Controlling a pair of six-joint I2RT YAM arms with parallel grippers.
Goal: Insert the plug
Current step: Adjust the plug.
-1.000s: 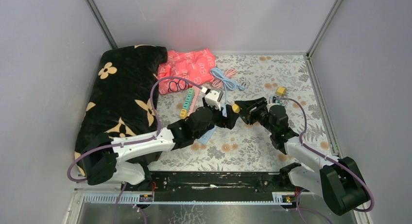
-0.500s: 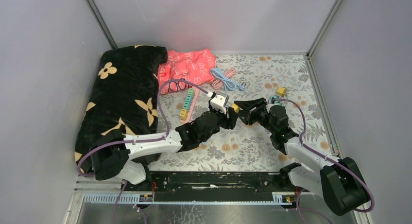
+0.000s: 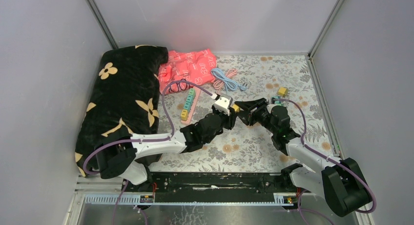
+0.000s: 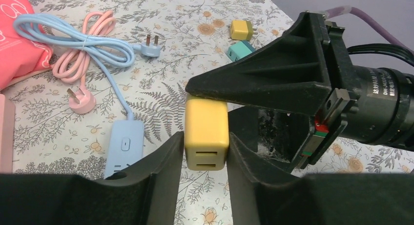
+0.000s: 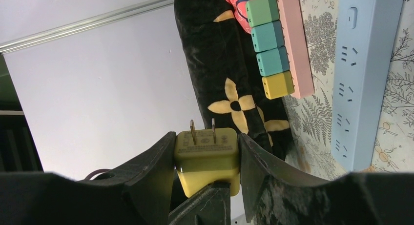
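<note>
Yellow plug (image 4: 206,120) — snug between the left gripper's (image 4: 206,139) close-set fingers, its pronged end clamped in the right gripper (image 5: 206,139).

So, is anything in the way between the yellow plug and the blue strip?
Nothing visible is. The plug is held off the mat by both the left end effector and the right end effector. The strip lies below with its sockets bare.

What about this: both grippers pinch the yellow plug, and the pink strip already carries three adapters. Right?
Not quite: the right wrist view shows four adapters on the pink strip, not three. The left gripper and right gripper do pinch the yellow plug.
</note>
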